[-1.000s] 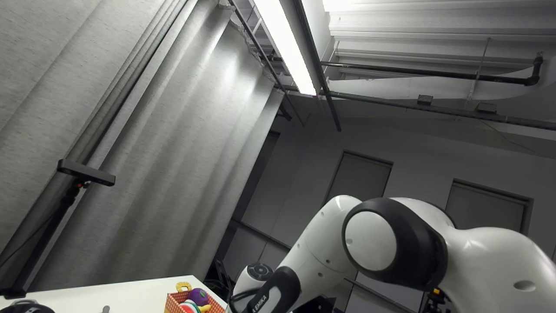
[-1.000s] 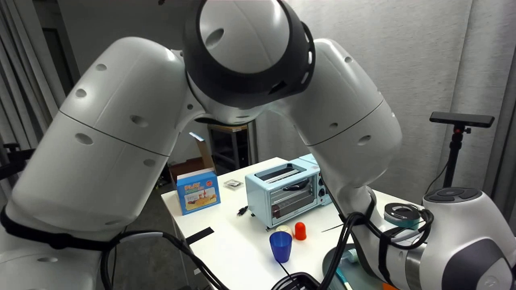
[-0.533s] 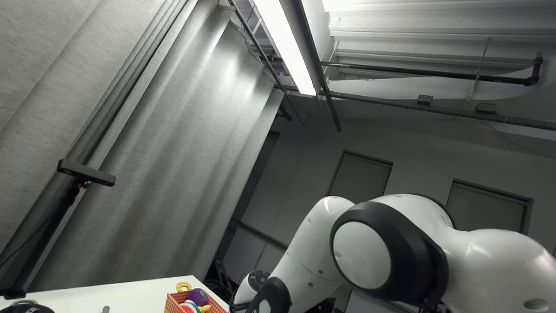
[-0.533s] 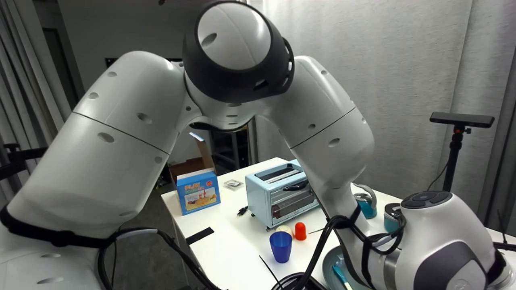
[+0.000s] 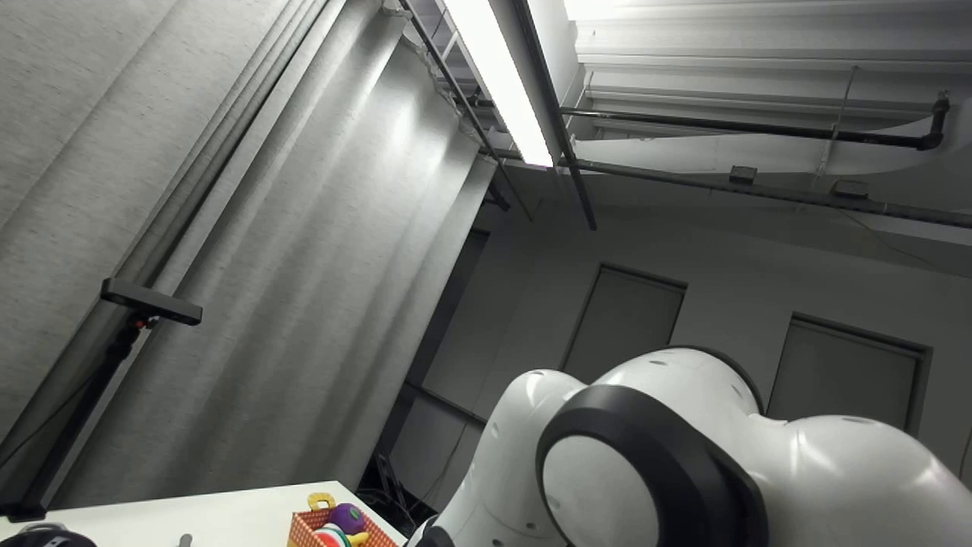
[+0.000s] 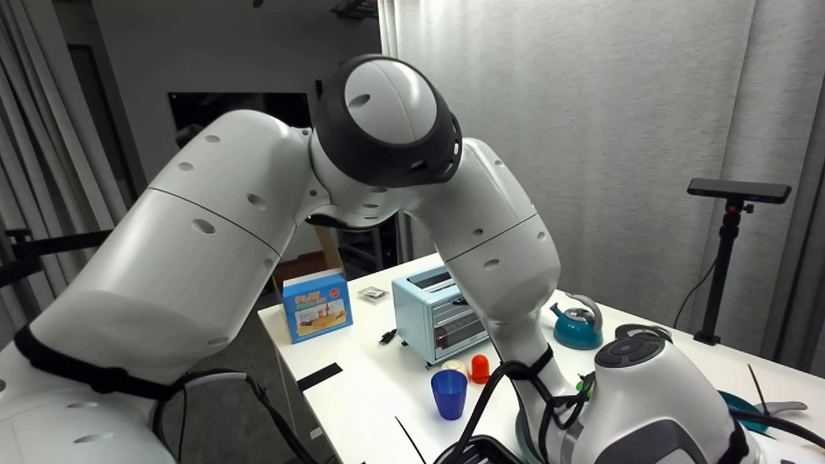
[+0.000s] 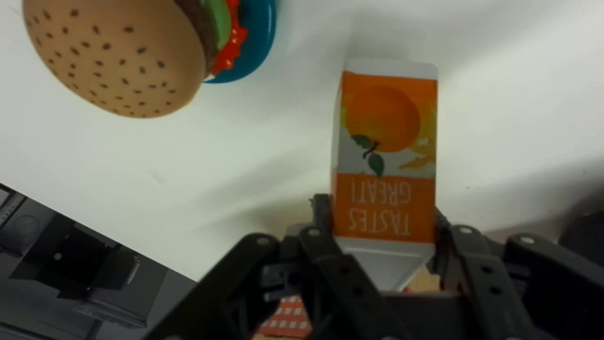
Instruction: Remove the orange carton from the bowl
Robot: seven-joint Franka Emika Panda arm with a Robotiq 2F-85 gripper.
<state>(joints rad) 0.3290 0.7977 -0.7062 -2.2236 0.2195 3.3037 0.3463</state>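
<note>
The orange carton (image 7: 387, 141), white and orange with a printed orange, is held between the two fingers of my gripper (image 7: 382, 217) in the wrist view. The fingers touch both sides of its lower part. The carton is over the white table, and I cannot tell how high. In both exterior views the gripper's fingers and the carton are out of view or hidden by the arm. A grey round dish, possibly the bowl, shows only its rim (image 6: 522, 438) in an exterior view; the arm hides the rest.
A toy burger (image 7: 122, 56) on a teal plate (image 7: 262, 42) lies near the carton. A red checked basket (image 7: 288, 316) is below the gripper; it also holds toys in an exterior view (image 5: 305, 528). A blue cup (image 6: 449, 393), toaster oven (image 6: 422, 316) and teal kettle (image 6: 578, 332) stand on the table.
The arm has lowered and its hand has moved leftward in the exterior view with the table, away from the camera stand. The kettle and a teal pan are uncovered; the grey dish is more hidden.
</note>
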